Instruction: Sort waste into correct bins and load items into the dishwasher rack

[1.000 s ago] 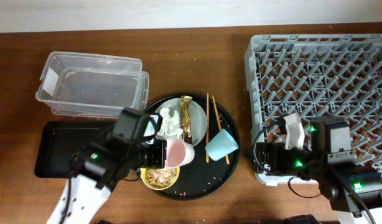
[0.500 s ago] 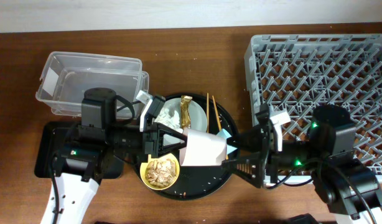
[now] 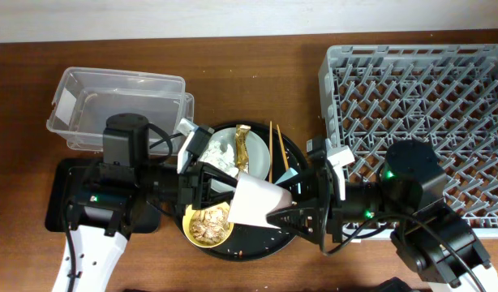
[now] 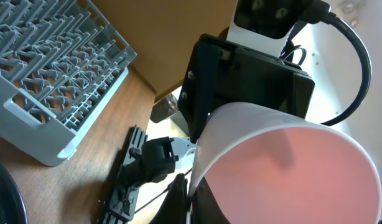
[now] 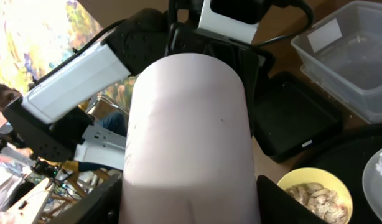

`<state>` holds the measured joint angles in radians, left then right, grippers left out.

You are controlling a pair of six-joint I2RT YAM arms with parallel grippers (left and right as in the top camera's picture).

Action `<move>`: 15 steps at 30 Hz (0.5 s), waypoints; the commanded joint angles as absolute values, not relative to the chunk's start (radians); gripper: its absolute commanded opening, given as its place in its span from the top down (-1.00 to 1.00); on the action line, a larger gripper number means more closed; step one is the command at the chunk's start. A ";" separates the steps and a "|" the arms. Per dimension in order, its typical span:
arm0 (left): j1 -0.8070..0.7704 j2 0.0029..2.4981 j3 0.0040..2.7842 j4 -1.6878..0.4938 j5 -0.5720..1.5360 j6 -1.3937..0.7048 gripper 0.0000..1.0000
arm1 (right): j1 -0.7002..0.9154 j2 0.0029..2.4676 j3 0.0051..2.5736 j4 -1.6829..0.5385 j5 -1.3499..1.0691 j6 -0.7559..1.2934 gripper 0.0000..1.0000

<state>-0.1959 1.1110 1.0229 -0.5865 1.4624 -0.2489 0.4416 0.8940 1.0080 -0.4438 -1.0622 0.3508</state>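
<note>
Two grippers are meeting over the round tray [image 3: 241, 247] in the overhead view, at the middle of the table [image 3: 257, 73] toward its near edge. The left gripper [image 3: 226, 193] is gripping the cup [image 3: 255, 203] at its rim and holding it on its side in the air, with its bottom pointing to the right edge. The right gripper [image 3: 288, 214] is standing at this bottom end with its jaws spread around it. On the round tray, the bowl [image 3: 188, 231] with scraps [image 3: 207, 225] is sitting under the cup. The plate [image 3: 259, 158] is carrying the tissue [image 3: 218, 154] and the wrapper [image 3: 242, 150], and the chopsticks [image 3: 273, 142] are lying just beside the plate. The tub [image 3: 123, 81] is standing toward the far left corner, the shallow tray [image 3: 66, 195] is lying by the left edge, and the rack [image 3: 419, 89] is filling the far right corner.

In the left wrist view, the pink inside of the cup is facing the camera. The black body of the right gripper is showing behind it, and the rack is lying beyond.

In the right wrist view, the pale outside of the cup is filling the middle. The dark fingers [image 5: 101, 202] are standing on both sides of it, very close. I cannot tell if they are pressing on it.
</note>
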 commanded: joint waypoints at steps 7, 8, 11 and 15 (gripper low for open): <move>-0.202 1.111 1.028 -0.603 1.425 -0.237 -0.99 | 0.344 0.845 1.023 -0.480 -0.943 0.345 -0.09; -0.202 1.111 1.028 -0.609 1.425 -0.237 -0.99 | 0.280 0.833 1.023 -0.507 -0.933 0.346 -0.08; -0.202 1.111 1.028 -0.610 1.424 -0.237 -0.99 | 0.075 0.819 1.024 -0.592 -0.923 0.345 -0.08; -0.202 1.111 1.028 -0.611 1.425 -0.237 -0.99 | -0.228 0.847 1.024 -0.813 -0.704 0.278 -0.08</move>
